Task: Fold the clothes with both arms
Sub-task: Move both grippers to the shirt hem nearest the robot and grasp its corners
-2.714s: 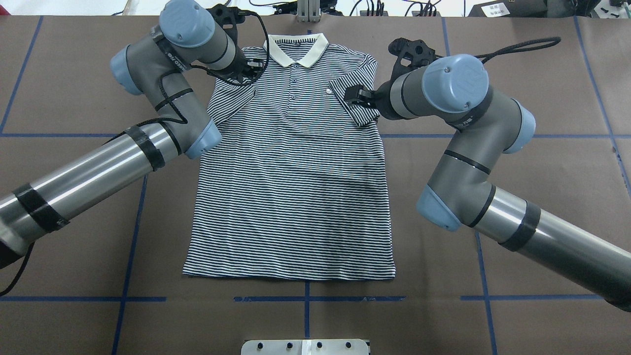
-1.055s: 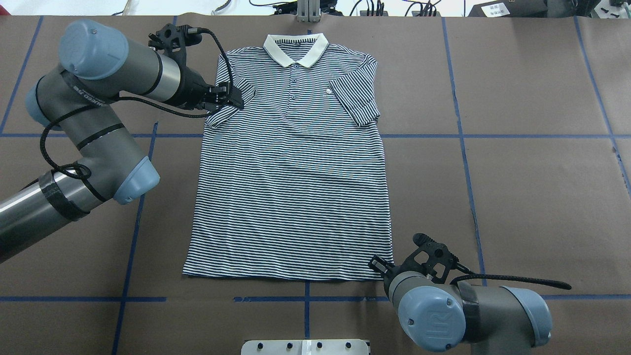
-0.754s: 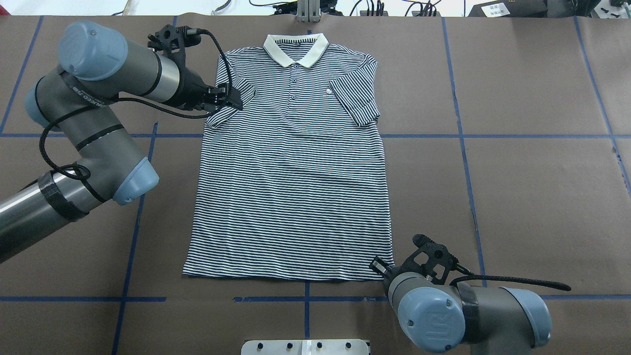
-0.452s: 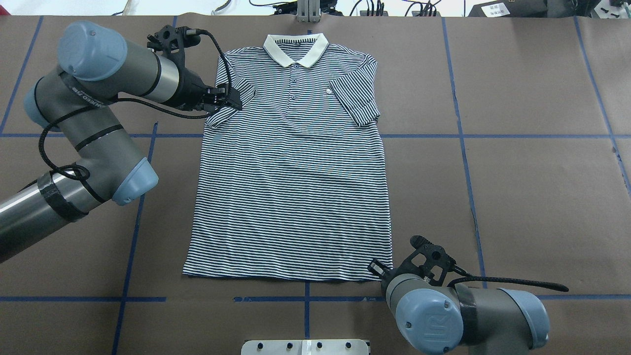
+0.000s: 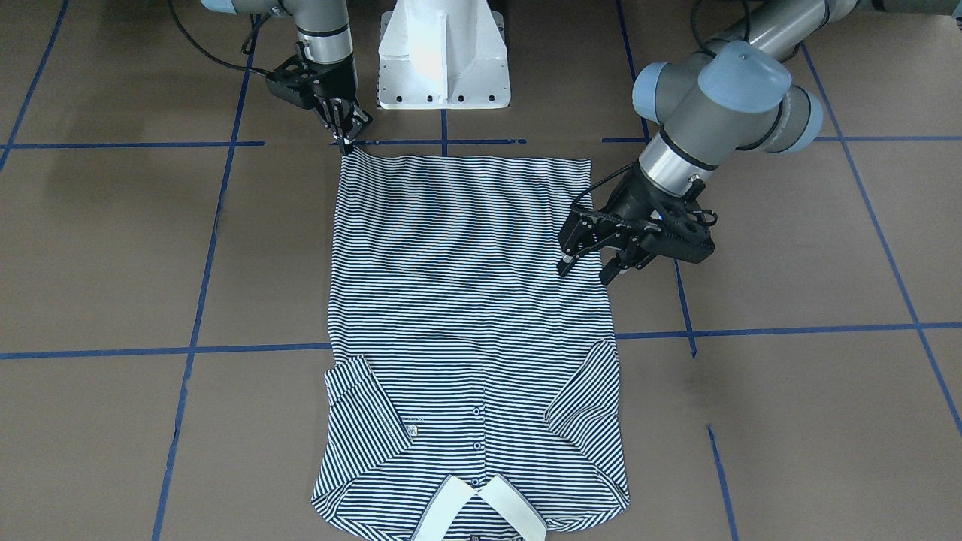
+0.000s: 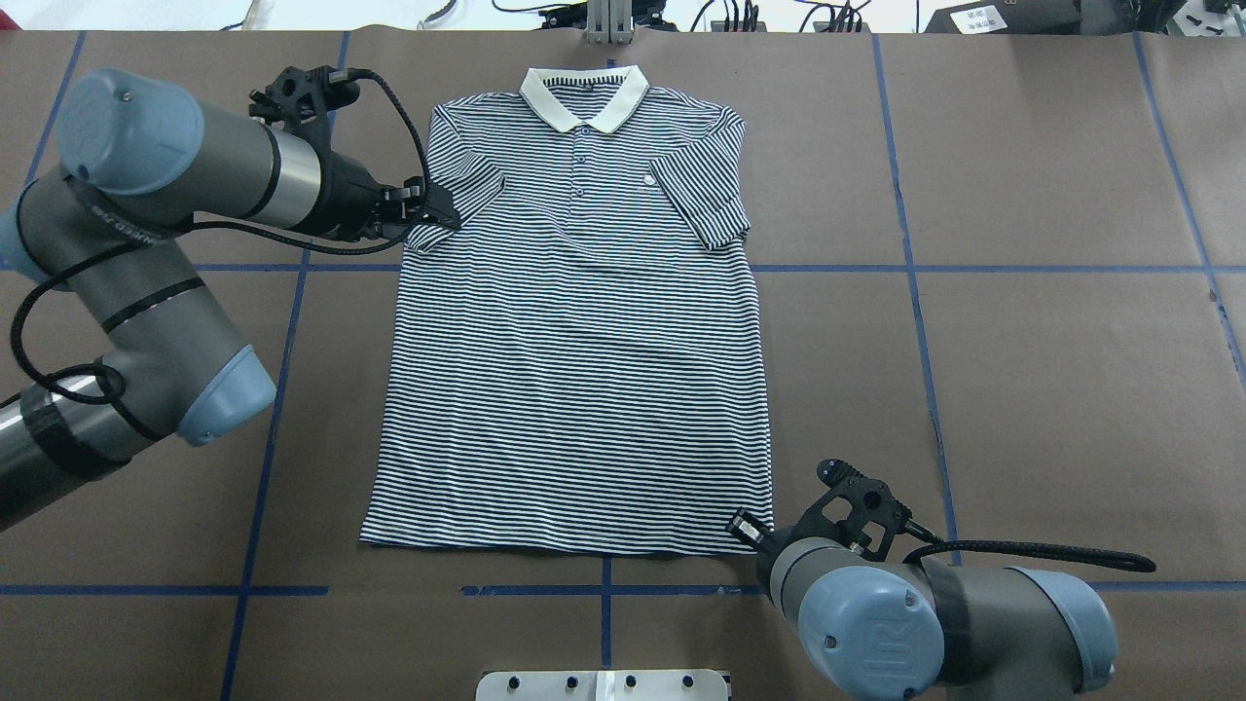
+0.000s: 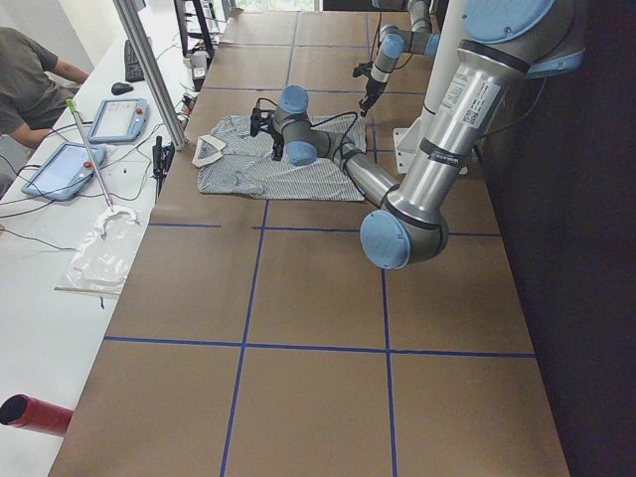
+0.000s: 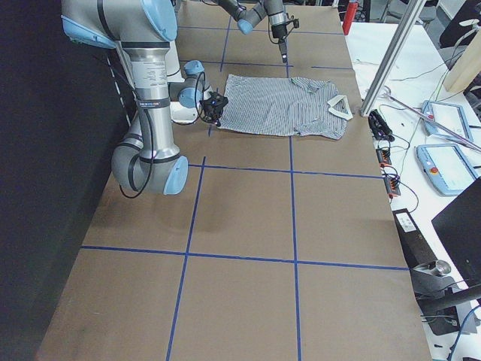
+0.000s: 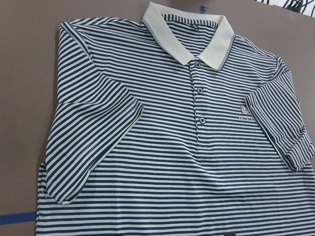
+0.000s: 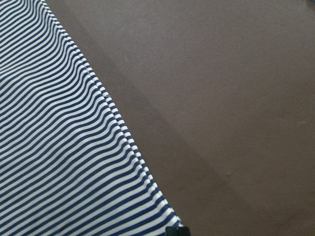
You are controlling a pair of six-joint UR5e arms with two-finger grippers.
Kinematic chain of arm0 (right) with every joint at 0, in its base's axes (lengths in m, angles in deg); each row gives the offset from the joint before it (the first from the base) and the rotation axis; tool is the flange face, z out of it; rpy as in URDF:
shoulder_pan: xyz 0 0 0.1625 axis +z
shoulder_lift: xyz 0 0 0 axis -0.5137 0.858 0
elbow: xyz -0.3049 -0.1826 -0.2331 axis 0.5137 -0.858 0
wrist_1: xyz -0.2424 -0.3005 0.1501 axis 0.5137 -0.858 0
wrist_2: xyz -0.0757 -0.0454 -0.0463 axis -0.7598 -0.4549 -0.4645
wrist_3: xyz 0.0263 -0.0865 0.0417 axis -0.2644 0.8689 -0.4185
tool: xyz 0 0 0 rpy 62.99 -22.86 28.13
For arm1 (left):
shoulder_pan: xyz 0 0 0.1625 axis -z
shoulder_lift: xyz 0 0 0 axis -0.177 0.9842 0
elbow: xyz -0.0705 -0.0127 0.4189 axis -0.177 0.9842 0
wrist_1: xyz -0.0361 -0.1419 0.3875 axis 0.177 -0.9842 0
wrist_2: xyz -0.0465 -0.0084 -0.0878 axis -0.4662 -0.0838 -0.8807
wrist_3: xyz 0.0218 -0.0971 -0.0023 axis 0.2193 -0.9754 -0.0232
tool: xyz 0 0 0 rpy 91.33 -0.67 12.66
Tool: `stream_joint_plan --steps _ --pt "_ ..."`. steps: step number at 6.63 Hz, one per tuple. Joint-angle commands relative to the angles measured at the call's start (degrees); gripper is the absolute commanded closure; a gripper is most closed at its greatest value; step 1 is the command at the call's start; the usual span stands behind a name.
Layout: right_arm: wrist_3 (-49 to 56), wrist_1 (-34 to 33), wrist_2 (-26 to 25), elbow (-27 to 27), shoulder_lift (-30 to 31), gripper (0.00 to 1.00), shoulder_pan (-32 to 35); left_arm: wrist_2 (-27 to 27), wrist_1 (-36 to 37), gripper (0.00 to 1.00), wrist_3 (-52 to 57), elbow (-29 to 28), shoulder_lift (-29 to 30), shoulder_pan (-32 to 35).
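The striped polo shirt (image 6: 584, 341) lies flat on the brown table, cream collar (image 6: 584, 97) at the far side, both short sleeves folded in over the chest. My left gripper (image 6: 446, 209) is open and empty, just off the folded left sleeve; in the front view it (image 5: 586, 272) hovers by the shirt's side edge. The left wrist view shows the shirt's chest, placket and logo (image 9: 197, 147). My right gripper (image 6: 742, 526) sits at the near right hem corner; in the front view its fingers (image 5: 346, 144) are pinched on that corner. The right wrist view shows the shirt's edge (image 10: 59, 147).
The white pedestal base (image 5: 443, 52) stands just in front of the hem. Blue tape lines (image 6: 273, 389) grid the brown table. A side bench with tablets (image 7: 89, 139) and a seated person (image 7: 30, 89) lies beyond the collar end.
My left gripper has drawn back off the left sleeve, to the left and slightly nearer. My right gripper has stayed at the near right hem corner, having come down there from the right sleeve.
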Motion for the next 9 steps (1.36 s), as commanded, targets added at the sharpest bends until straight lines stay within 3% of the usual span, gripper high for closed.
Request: stream_joint_plan --steps 1,3,6,8,9 --pt "0.08 -3.87 0.62 3.49 1.15 1.00 0.10 16.56 2.42 0.29 -11.32 11.13 -13.73 -14.94" --pt "0.25 -3.89 0.63 3.60 1.59 1.00 0.02 21.89 4.55 0.33 -18.58 12.47 -17.80 -24.40" --pt "0.16 -3.89 0.63 3.60 1.59 1.00 0.02 22.54 8.33 0.37 -22.47 13.97 -18.53 -29.70" --pt "0.16 -3.89 0.54 3.60 1.51 1.00 0.02 22.54 9.39 0.54 -22.91 13.88 -18.44 -30.41" --pt "0.25 -3.89 0.54 3.60 1.51 1.00 0.02 22.54 9.39 0.73 -22.91 13.97 -18.44 -30.76"
